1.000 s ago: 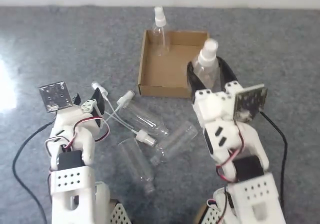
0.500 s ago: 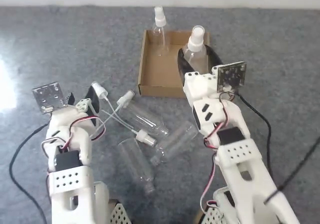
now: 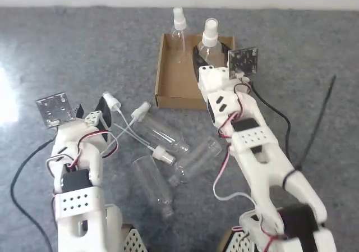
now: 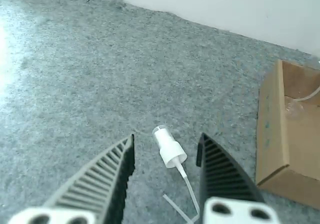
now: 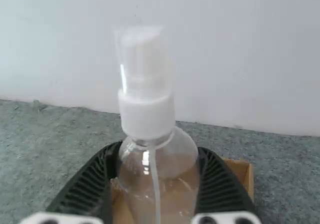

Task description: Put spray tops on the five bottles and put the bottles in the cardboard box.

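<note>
Clear plastic bottles (image 3: 162,134) lie uncapped on the grey table (image 3: 56,55). The left gripper (image 4: 166,139) hangs spread over a loose white spray top (image 4: 169,151), apparently poised to grab. Beyond, the right gripper (image 5: 157,154) pinches a capped clear bottle (image 5: 146,116) upright over the brown cardboard box (image 3: 171,83), likely for lowering in.

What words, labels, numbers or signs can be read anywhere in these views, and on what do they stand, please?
No text can be read.
The cardboard box bears faint bluish marks on its outer wall, too blurred to read.
The bottle in the right pincer shows no label.
</note>
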You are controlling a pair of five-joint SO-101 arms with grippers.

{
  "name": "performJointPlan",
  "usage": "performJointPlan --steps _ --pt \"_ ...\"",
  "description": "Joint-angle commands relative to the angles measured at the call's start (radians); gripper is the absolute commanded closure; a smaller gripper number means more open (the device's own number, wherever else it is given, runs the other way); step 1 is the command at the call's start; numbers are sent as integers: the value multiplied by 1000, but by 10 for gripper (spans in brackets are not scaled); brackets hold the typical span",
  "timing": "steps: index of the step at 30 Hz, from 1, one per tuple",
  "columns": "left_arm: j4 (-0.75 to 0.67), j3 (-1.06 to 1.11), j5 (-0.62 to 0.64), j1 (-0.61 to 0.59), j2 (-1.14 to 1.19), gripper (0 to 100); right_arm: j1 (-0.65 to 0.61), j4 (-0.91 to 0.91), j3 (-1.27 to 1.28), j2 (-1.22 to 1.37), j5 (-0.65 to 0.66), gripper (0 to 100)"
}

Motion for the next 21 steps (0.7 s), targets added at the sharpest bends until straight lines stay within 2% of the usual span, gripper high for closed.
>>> performJointPlan --steps 1,21 --pt "-29 -15 -6 -3 -29 813 1 -27 -135 45 -9 969" --pt "-29 -15 -6 -3 -29 813 84 -47 -582 558 -9 969"
